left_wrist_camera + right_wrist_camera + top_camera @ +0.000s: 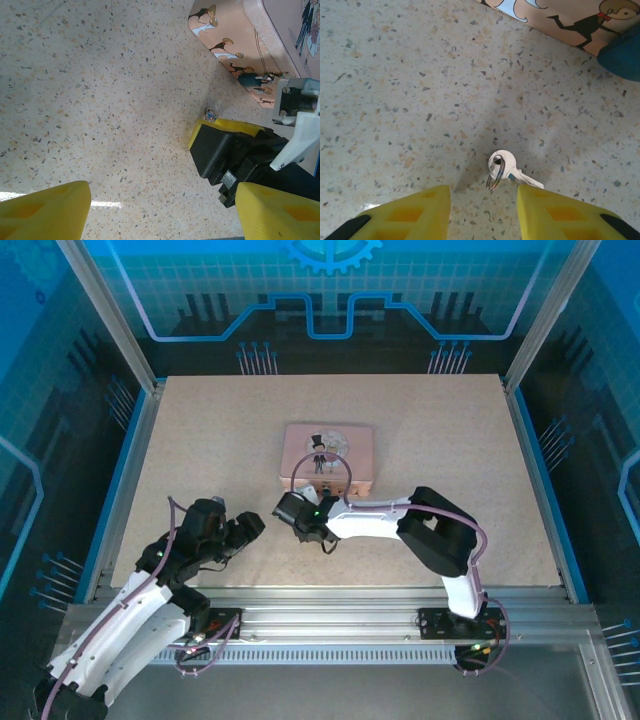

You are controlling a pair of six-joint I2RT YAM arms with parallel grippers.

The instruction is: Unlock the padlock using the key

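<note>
I'm seeing a pink rectangular tin (327, 455) lying flat near the middle of the speckled tabletop (200, 460), its lid facing up and showing a cartoon bride and groom; more cartoon figures are running along its side wall; an aluminium rail (330, 625) is spanning the table's near edge; blue patterned panels (330, 300) are enclosing the table on three sides.

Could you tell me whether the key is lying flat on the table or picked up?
Lying flat: the key, with its ring, rests on the speckled table between the right claw's spread fingers, not yet gripped.
</note>
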